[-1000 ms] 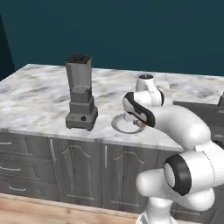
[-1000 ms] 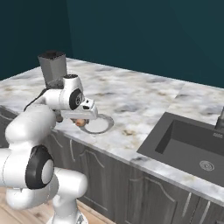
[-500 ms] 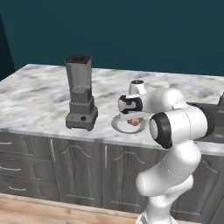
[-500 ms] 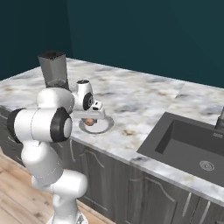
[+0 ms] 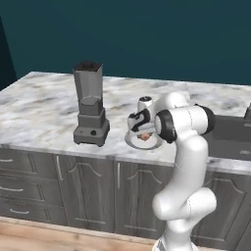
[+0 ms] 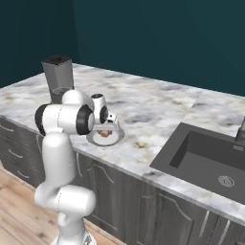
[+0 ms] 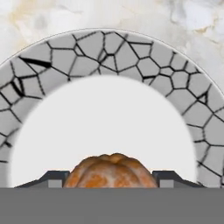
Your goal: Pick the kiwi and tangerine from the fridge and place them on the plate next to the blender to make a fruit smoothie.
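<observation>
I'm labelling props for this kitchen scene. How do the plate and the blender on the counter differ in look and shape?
The plate is low, flat and round, pale with a cracked-mosaic rim; the blender stands tall, dark grey, with a square tapered jar and a black lid. The plate carries the tangerine; I can't tell what, if anything, is inside the blender jar. Both stand on the marble counter, side by side near its front edge.

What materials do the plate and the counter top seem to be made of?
The plate: probably glazed ceramic, with a smooth white centre and a grey rim with dark crackle lines. The counter top: apparently polished marble or an imitation, pale with grey and tan veins.
</observation>
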